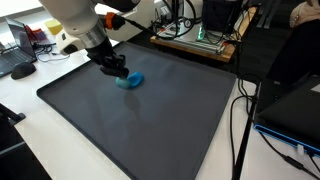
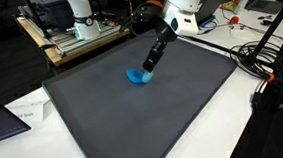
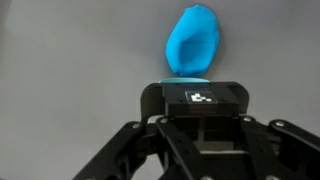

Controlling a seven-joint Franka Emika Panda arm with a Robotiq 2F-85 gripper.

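Hiding its own fingertips in the wrist view, the single gripper [image 1: 120,73] stands closed on a pale teal lump, which its body mostly covers, just short of a blue one. The blue lump lies on the far half of one dark mat [image 1: 150,125].

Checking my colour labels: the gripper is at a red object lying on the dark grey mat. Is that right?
Not quite. It is a pale teal object, not a red one, as the wrist view shows. The rest holds: the gripper is at it, on the dark grey mat.
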